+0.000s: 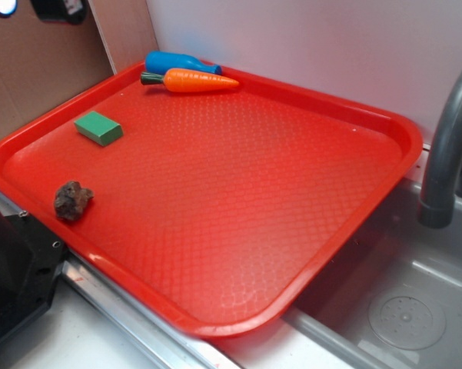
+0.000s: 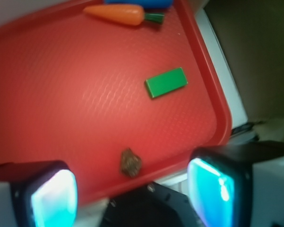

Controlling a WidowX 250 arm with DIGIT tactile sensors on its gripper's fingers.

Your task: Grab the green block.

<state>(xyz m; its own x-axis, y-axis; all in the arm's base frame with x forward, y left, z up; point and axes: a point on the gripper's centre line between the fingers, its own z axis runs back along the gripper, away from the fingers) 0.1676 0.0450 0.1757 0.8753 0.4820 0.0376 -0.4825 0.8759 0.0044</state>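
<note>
Red tray [image 1: 238,192], green block [image 2: 166,82] lying untouched, fingers [image 2: 54,196] spread wide — empty, well short of it

A pale wall [image 1: 307,46] is rising behind my workspace, brown cardboard [image 1: 38,69] is standing at the far corner, and a grey sink [image 1: 400,307] with a curved grey faucet [image 1: 446,154] is sitting alongside, softly lit

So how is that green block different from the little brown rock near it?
The green block is flat, rectangular and sharp-edged; the brown rock is lumpy and irregular. The block is bright and smooth, the rock dull and rough. The block is also the longer of the two and lies nearer the toy carrot. Both rest loose on the red tray, untouched.
</note>
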